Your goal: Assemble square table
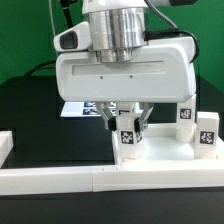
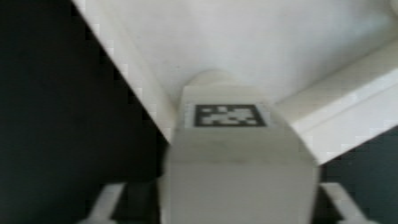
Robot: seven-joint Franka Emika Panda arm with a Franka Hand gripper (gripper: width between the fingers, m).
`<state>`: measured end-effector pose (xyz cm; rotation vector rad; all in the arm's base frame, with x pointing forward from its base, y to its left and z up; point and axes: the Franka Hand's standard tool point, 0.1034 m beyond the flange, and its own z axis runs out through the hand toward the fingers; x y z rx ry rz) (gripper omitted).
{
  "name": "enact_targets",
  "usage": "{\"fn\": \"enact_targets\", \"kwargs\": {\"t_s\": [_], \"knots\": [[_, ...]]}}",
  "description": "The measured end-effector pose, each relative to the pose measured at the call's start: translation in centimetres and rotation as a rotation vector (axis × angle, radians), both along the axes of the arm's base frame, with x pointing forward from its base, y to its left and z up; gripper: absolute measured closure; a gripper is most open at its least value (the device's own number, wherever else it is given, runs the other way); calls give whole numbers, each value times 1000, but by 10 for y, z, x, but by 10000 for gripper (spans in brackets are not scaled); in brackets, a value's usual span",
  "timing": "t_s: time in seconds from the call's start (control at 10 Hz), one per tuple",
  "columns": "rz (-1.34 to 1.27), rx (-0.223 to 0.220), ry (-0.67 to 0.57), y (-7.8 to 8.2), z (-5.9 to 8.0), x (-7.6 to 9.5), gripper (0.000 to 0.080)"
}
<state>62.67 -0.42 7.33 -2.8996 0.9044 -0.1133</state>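
The square table's white panel [image 1: 165,152] lies flat at the exterior view's right, against the front bar. A short white leg [image 1: 127,142] with a black-and-white tag stands upright at its near left corner. My gripper [image 1: 127,128] hangs straight over it, fingers down on either side. In the wrist view the tagged leg [image 2: 235,160] fills the space between the fingertips [image 2: 107,200]; a dark gap shows on one side, the other finger lies against the leg. The jaws are still open round it. The panel [image 2: 214,45] lies beyond. Two more tagged legs [image 1: 186,116] [image 1: 207,131] stand at the panel's right.
A long white border bar [image 1: 70,182] runs along the front, and another piece of it [image 1: 5,148] sits at the exterior view's left. The marker board [image 1: 82,108] lies on the black table behind the gripper.
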Motion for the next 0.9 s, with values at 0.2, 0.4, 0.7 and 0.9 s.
{"fn": "enact_targets", "kwargs": {"t_s": [0.2,0.4,0.7,0.9], "knots": [[-131,14,10,0,0,0,511],[-370,38,29,-1,-1,-1,511],[-914,155,94,-2,-3,-3,509],[-1172,195,126,3,-3,-3,509]]}}
